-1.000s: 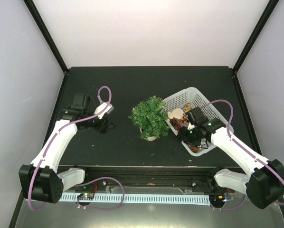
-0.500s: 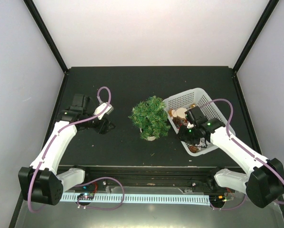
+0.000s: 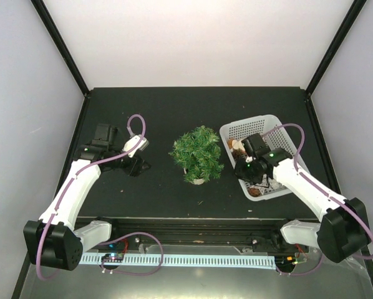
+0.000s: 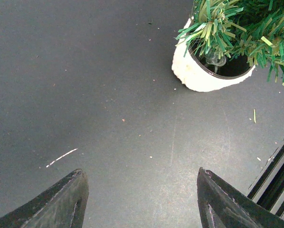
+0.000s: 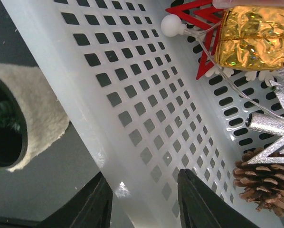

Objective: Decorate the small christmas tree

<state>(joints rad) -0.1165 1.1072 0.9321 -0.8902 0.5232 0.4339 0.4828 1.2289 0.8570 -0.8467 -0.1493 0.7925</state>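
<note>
Since the earlier frames the white basket (image 3: 274, 123) has slid a little toward the right and back, opening a clearer gap to the small christmas tree (image 3: 198, 152), and the right hand (image 3: 251, 169) has drawn its fingers closer on the basket's near-left wall. That wall runs between the two dark fingers (image 5: 199, 202) in the right wrist view — the hand is pinching the perforated plastic, one finger outside and one inside.

On the black worktop (image 3: 161, 112) the tree stands upright near the middle, its long axis vertical, bushy green top toward the overhead camera and its cream-white pot (image 4: 199, 76) down on the surface. The pot shows in both wrist views, just beside the basket's wall on the right arm's side.

Inside the basket lie a gold foil gift box (image 5: 253, 40), a red star (image 5: 203, 28), a small white ball on a clear string (image 5: 170, 25), a silver glitter star (image 5: 275, 137) and a pine cone (image 5: 263, 183).

The left hand (image 3: 138, 165) hovers low over bare worktop to the tree's left, well apart from it — fingers spread, nothing between them.
</note>
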